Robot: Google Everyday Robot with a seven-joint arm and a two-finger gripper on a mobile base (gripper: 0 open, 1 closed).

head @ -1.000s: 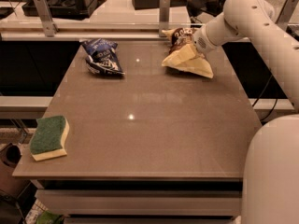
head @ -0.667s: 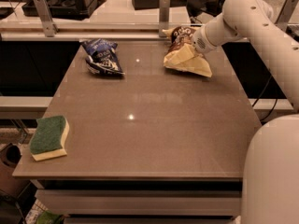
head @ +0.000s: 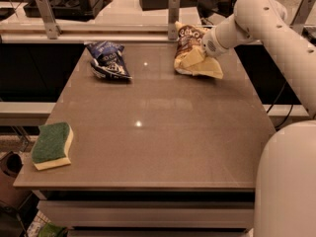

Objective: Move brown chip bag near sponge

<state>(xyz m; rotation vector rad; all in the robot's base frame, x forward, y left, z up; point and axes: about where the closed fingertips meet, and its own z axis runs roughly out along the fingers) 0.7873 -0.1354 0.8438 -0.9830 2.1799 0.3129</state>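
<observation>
The brown chip bag (head: 190, 51) is at the far right of the table, its dark brown top tipped upright and its pale yellow lower part hanging toward the tabletop. My gripper (head: 203, 51) is at the bag's right side, shut on it, with the white arm reaching in from the right. The sponge (head: 52, 144), green on top with a pale yellow base, lies at the near left corner of the table, far from the bag.
A blue-and-white chip bag (head: 107, 60) lies at the far left of the brown table (head: 163, 132). A rail with metal posts (head: 173, 14) runs behind the far edge. My white base (head: 289, 181) fills the lower right.
The gripper has drawn the brown chip bag a little leftward and tipped it up, so its brown top now stands higher off the table. The sponge and blue bag have not moved.
</observation>
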